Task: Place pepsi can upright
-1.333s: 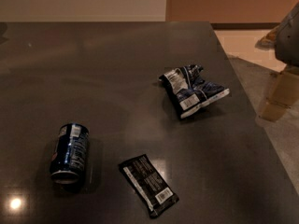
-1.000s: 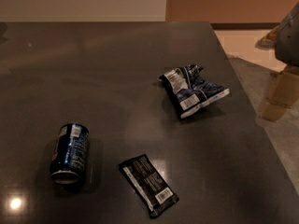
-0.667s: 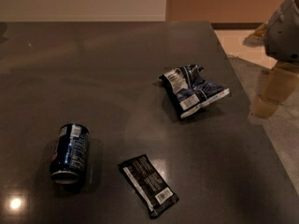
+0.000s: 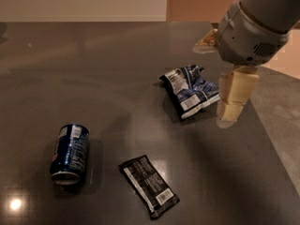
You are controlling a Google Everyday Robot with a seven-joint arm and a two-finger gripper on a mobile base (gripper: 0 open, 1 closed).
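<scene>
The pepsi can (image 4: 70, 153) is dark blue with white print and silver ends. It lies on its side at the front left of the dark table (image 4: 117, 69), with one silver end facing the camera. My gripper (image 4: 233, 97) hangs from the grey arm at the right, above the table just right of a snack bag and far from the can. It holds nothing that I can see.
A wrinkly blue-and-white snack bag (image 4: 190, 90) lies right of centre, just left of the gripper. A flat black wrapper (image 4: 148, 185) lies at the front, right of the can. The table's right edge (image 4: 269, 125) runs diagonally behind the gripper, with pale floor beyond it.
The arm has come in from the right edge of the view, leftward over the table, and now stands beside the snack bag. The can, bag and wrapper have not moved.
</scene>
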